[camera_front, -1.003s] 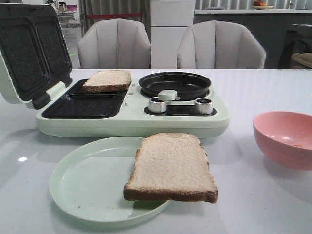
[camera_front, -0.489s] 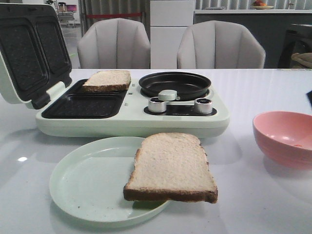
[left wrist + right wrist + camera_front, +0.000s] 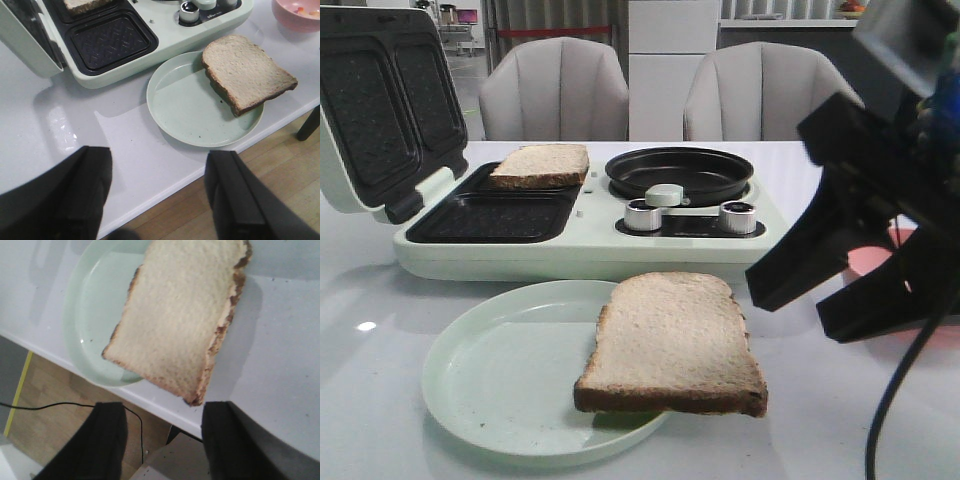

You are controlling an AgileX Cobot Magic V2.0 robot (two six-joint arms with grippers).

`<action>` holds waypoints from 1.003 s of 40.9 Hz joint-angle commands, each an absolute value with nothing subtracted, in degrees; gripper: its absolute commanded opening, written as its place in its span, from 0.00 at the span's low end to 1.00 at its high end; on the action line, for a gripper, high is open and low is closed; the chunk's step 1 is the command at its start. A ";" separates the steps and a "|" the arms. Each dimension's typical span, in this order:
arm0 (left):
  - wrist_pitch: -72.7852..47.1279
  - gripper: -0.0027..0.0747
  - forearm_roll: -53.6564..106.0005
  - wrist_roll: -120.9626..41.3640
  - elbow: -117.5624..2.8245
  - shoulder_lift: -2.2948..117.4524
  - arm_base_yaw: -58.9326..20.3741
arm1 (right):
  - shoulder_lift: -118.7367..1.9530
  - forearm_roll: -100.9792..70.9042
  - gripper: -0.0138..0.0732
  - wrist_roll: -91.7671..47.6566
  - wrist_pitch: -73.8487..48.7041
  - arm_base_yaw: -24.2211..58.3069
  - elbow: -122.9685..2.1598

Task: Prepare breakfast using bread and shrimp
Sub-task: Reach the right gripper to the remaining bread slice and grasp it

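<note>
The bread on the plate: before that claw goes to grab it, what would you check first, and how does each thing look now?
1. Right claw open, empty: ok.
2. Bread slice free to lift, overhanging the green plate: ok.
3. Near grill slot of the sandwich maker empty: ok.
4. Lid raised: ok.
5. Left claw open, clear of the plate: ok.
6. Shrimp in pink bowl: cannot tell.

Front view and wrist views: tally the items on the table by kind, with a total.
Bread slices: 2, one in the sandwich maker's rear tray, one overhanging the plate
Pale green plates: 1
Pink bowls: 1, mostly hidden behind the right pincer in the front view
Sandwich makers: 1, lid open
Total: 5
</note>
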State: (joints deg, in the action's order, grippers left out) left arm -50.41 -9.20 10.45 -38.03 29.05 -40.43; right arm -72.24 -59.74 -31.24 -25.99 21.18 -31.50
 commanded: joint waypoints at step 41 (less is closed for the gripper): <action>-46.86 0.62 -9.38 10.50 -39.61 29.32 -40.96 | -93.61 -62.61 0.78 -34.69 -30.59 21.32 -46.07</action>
State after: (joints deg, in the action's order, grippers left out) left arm -50.41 -9.20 10.45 -38.03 29.05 -40.43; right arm -95.60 -61.19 -33.65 -29.20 21.31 -44.48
